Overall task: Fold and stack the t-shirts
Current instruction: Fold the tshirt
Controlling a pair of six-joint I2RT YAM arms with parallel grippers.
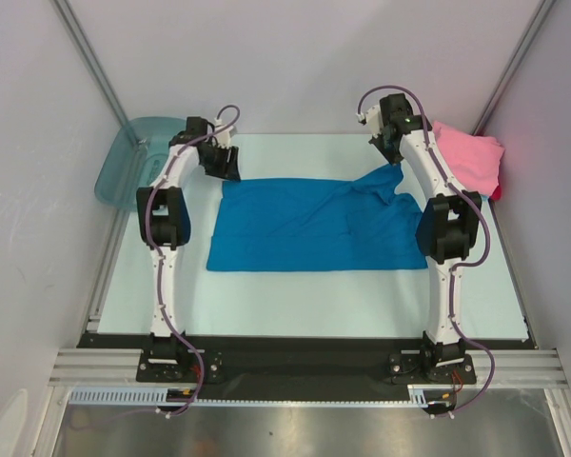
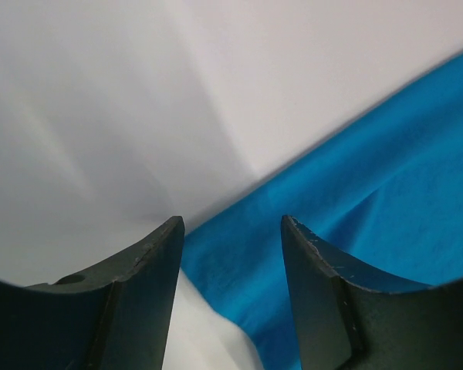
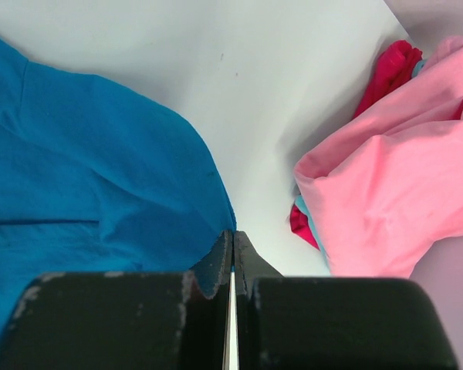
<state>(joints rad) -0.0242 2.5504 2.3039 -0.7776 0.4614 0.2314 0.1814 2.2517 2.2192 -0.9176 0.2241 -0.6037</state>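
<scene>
A bright blue t-shirt (image 1: 305, 228) lies spread flat mid-table. My left gripper (image 1: 226, 168) is open just above its far left corner; in the left wrist view the shirt's edge (image 2: 386, 193) runs below and between the open jaws of this gripper (image 2: 231, 225). My right gripper (image 1: 393, 160) is shut on the shirt's far right corner, which is pulled up off the table; in the right wrist view the cloth (image 3: 85, 169) runs right into the closed tips of the gripper (image 3: 233, 233). A crumpled pink t-shirt (image 1: 471, 157) lies at the far right, also in the right wrist view (image 3: 386, 185).
Red cloth (image 3: 390, 69) and a light blue edge (image 3: 302, 208) stick out from under the pink shirt. A translucent teal tub (image 1: 128, 157) stands on the table's far left corner. White walls enclose the table (image 1: 295, 305) on three sides.
</scene>
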